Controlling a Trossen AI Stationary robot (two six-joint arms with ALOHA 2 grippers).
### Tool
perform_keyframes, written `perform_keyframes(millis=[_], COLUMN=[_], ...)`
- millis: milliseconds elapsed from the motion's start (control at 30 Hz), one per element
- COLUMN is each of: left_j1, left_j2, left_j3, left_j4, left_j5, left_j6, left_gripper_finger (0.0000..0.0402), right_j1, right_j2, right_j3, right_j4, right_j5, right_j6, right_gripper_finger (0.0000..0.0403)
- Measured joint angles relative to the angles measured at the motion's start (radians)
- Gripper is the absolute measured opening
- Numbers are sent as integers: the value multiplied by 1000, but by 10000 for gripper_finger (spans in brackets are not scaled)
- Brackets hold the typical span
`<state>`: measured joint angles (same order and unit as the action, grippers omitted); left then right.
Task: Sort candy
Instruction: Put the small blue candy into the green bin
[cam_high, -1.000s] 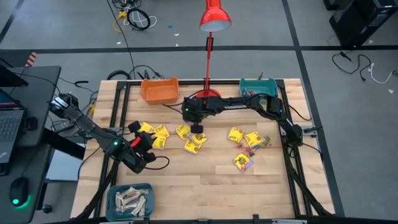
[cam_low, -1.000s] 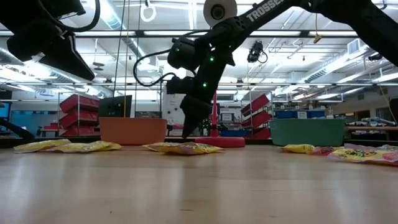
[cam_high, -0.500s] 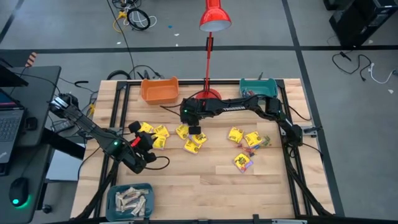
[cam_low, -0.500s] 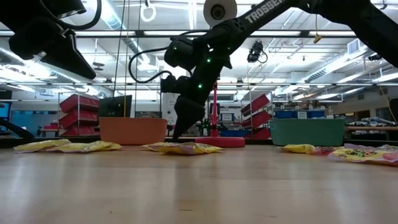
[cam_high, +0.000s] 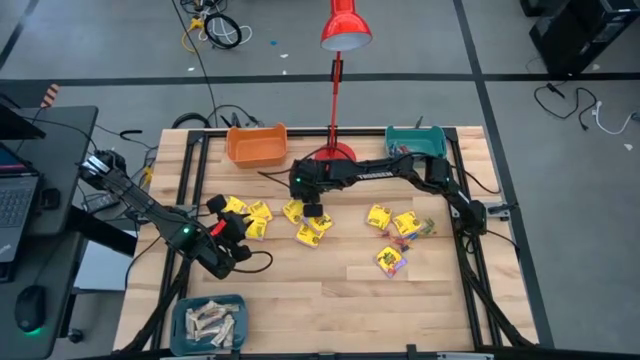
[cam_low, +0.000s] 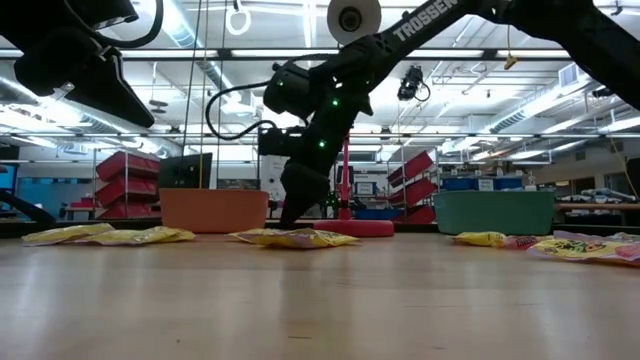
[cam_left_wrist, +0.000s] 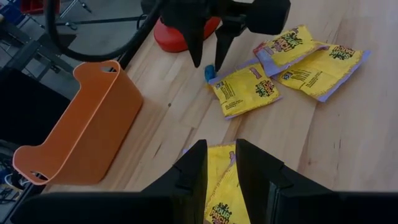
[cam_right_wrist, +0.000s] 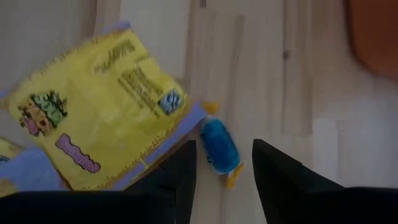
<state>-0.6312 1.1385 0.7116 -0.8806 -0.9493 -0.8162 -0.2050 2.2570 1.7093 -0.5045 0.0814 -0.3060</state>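
sorting is only partly done. nearest, a blue bin at the table's front left corner already holds pale beige bars. most candy is still loose mid-table: yellow packets in a left cluster, more yellow packets on the right with small pieces beside them. left gripper hangs over the left cluster, jaws narrow and empty, a packet just beneath. right gripper stands low with jaws wide either side of a blue candy, beside a yellow packet, not yet gripped. farthest, orange bin and teal bin sit at the back edge, lamp base between them. bare wood in front gives open room; black frame rails line the table's sides.
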Motion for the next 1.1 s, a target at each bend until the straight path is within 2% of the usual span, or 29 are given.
perform_keyframes(millis=[267, 633, 867, 1100], left_j1=[0, 0, 0, 0], left_j2=[0, 0, 0, 0], left_j3=[0, -11, -95, -114], left_j4=[0, 15, 103, 149], left_j5=[0, 0, 0, 1], left_j6=[0, 1, -1, -1], left_gripper_finger=[88, 88, 88, 88], right_j1=[0, -1, -1, -1], right_j2=[-2, -2, -2, -4], right_j3=[-60, -68, -68, -65], right_j4=[43, 79, 75, 68], right_j5=[4, 4, 4, 6], right_j6=[19, 26, 26, 26], right_gripper_finger=[140, 123, 85, 31])
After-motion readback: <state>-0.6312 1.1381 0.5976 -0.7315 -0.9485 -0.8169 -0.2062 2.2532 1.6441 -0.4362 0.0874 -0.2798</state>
